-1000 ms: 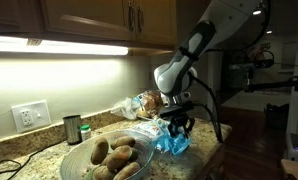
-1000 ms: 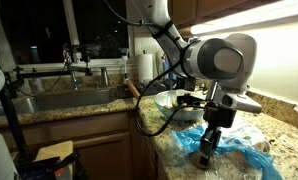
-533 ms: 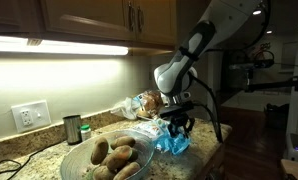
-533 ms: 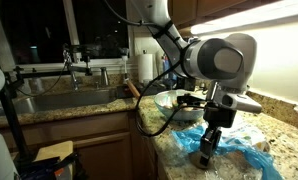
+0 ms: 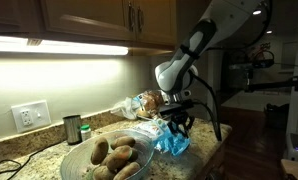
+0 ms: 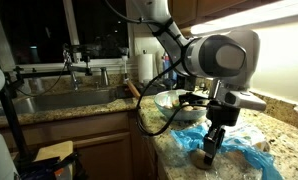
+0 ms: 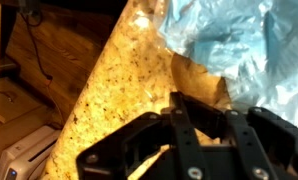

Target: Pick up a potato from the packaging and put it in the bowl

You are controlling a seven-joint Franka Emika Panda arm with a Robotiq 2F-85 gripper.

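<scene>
- Dark metal cup (image 5: 72, 128) stands on the tabletop (image 5: 29, 160), left of the bowl.
- Clear glass bowl (image 5: 77, 152) sits near the front edge and holds several potatoes (image 5: 114, 158).
- Clear plastic bag (image 5: 139, 103) with brown contents lies behind the bowl, by the wall.
- Blue bag (image 5: 172, 145) lies crumpled on the tabletop just right of the bowl, at the tabletop's end.
- Pincer (image 5: 177, 126) hangs straight down over the blue bag, close above the film; jaws drawn together.
- In an exterior view the pincer (image 6: 211, 155) tips are right at the bag's near edge.
- Wrist view: blue film (image 7: 229, 40) fills the upper right. A tan patch shows between the fingers (image 7: 181, 140); cannot tell if it is a potato or anything gripped.
</scene>
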